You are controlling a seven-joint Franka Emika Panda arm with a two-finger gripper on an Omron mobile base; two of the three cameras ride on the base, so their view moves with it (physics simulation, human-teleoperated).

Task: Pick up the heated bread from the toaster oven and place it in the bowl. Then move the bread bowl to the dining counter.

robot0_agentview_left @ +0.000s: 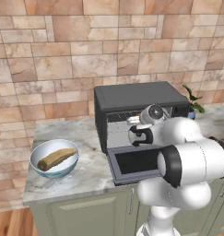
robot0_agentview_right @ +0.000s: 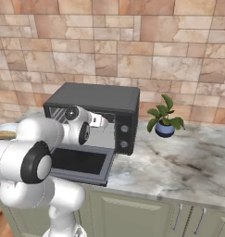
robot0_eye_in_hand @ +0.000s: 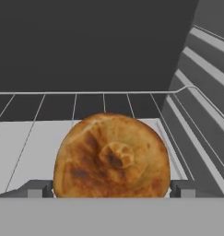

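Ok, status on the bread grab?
Tool open, inside oven. Bun on rack between fingers, not gripped. Bowl already holds a loaf.

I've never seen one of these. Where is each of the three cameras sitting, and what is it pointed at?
Left base view: behind the arm's left, facing the toaster oven, bowl and white arm.
Right base view: behind its right, facing the same oven and arm, plus a potted plant.
Hand view: on the hand inside the oven, facing the heated bread on the rack between the open jaws' tips.
Both base views share oven, arm, counter.
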